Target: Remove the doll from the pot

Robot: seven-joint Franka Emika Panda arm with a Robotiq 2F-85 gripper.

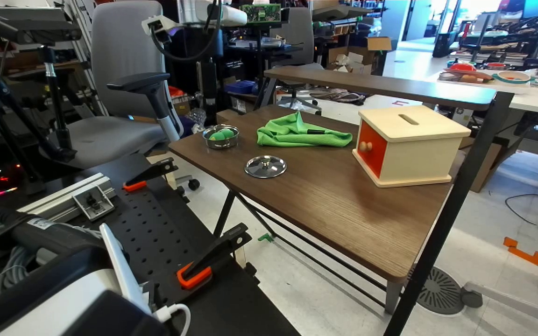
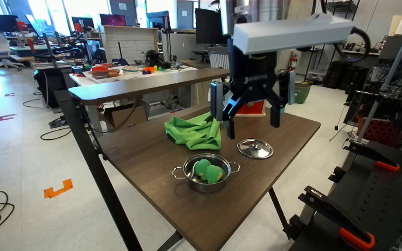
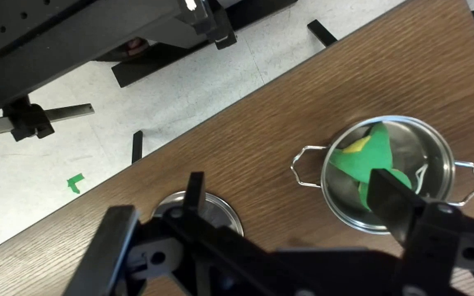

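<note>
Doll (image 2: 214, 174), soft-looking, green, lies clear of the gripper (image 2: 253, 123), whose fingers (image 2: 275, 118) stand wide apart. A round metal pot (image 2: 206, 188) holds it.

Here's the doll (image 1: 222, 134), down in the pot (image 1: 222, 145) | in an exterior view, pot at left on the counter (image 1: 329, 200) | cloth (image 1: 297, 134) to its right | lid (image 1: 265, 166) before both | box (image 1: 407, 151) right of the cloth
</note>
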